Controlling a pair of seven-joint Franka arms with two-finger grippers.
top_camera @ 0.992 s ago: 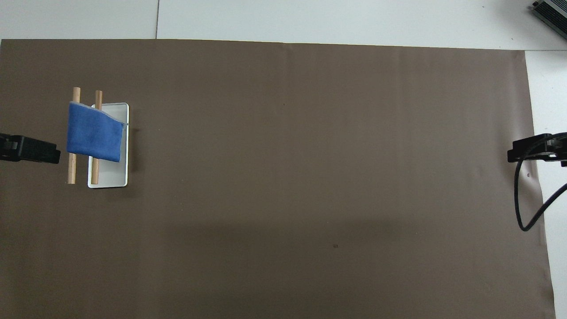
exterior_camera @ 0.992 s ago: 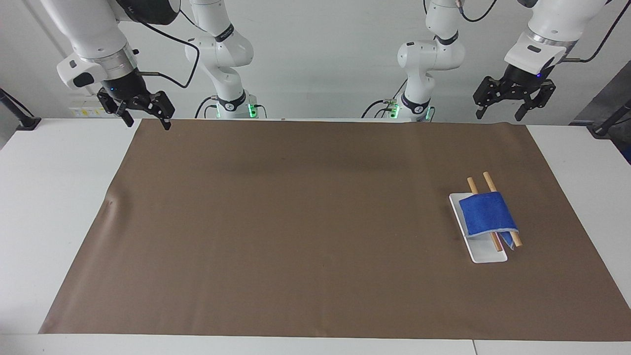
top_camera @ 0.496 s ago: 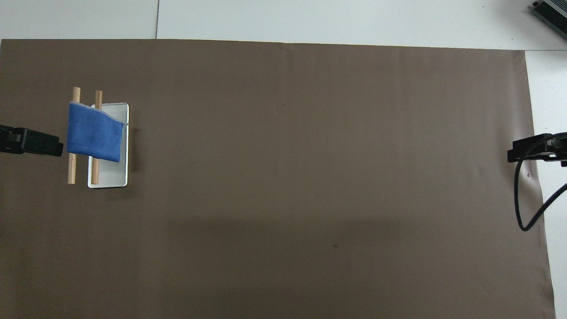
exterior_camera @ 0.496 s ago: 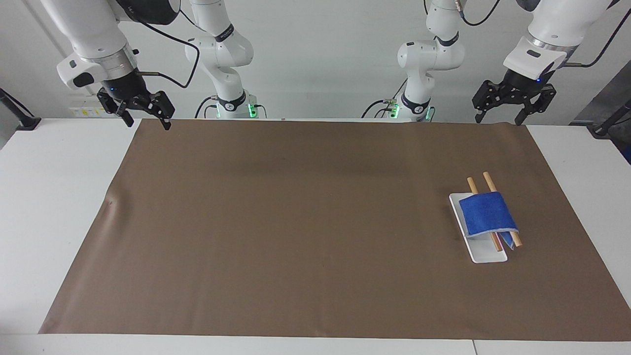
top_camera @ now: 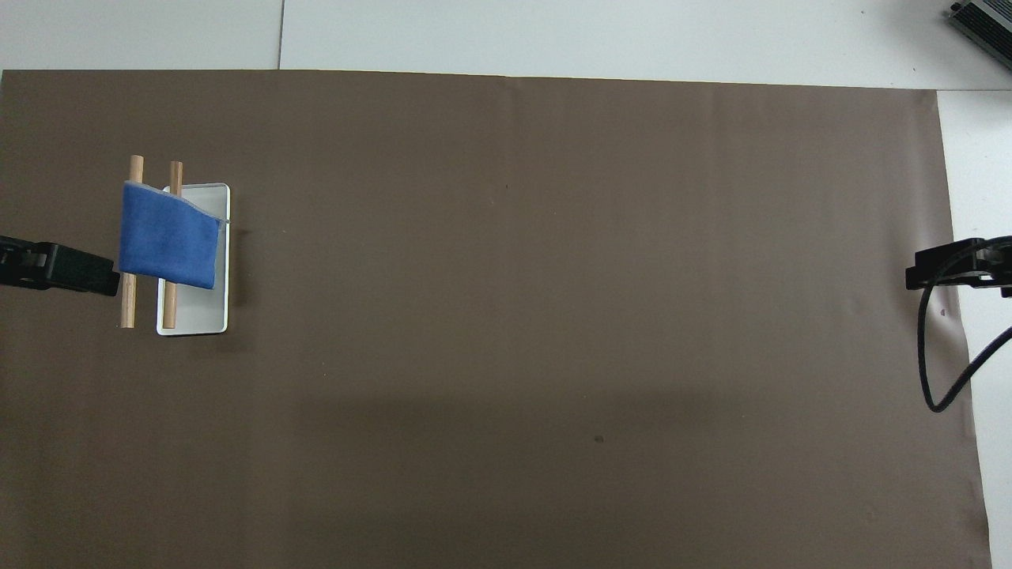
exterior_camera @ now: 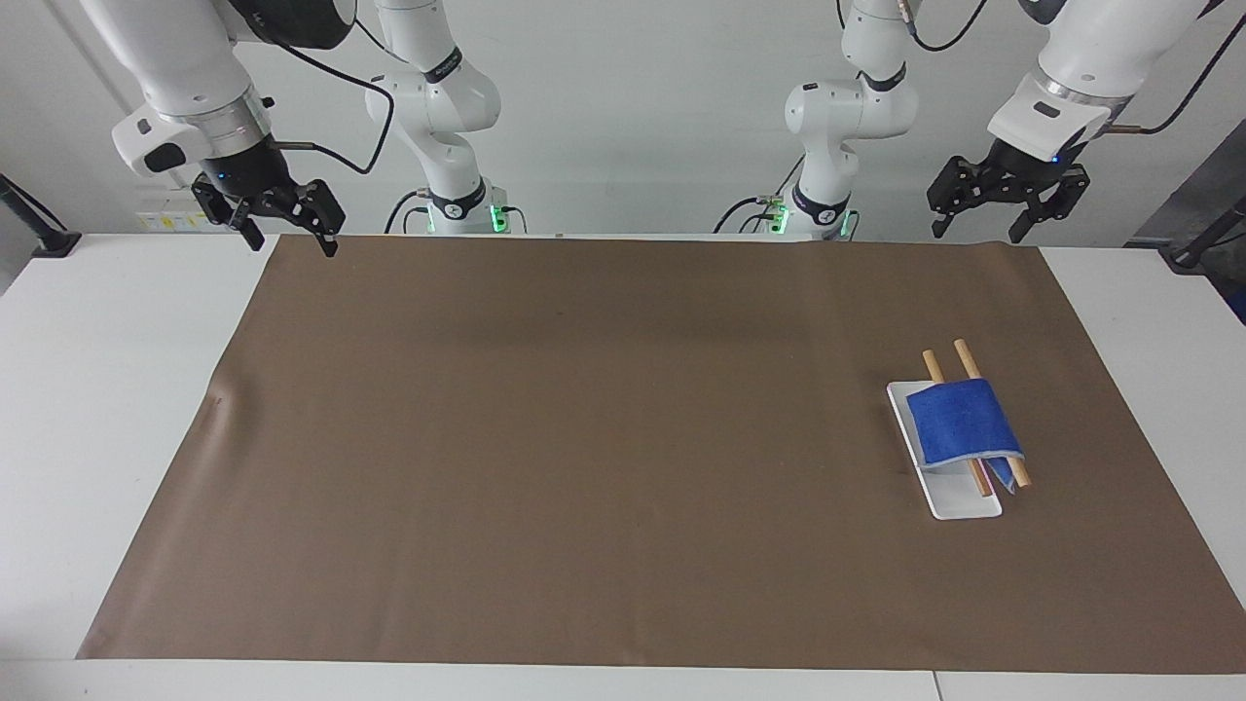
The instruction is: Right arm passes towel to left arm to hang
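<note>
Both grippers, left gripper (exterior_camera: 995, 210) and right gripper (exterior_camera: 284, 227), hang spread and empty over the mat's (exterior_camera: 604, 438) corners. The towel (exterior_camera: 962, 423) lies over two rods (exterior_camera: 973, 368) near the mat's edge at the left arm's end.

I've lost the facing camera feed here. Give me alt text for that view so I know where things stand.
A blue towel lies draped over two wooden rods on a white tray, toward the left arm's end of a brown mat. The left gripper and right gripper hang raised with open jaws over the robots' edge of the mat, holding nothing.
</note>
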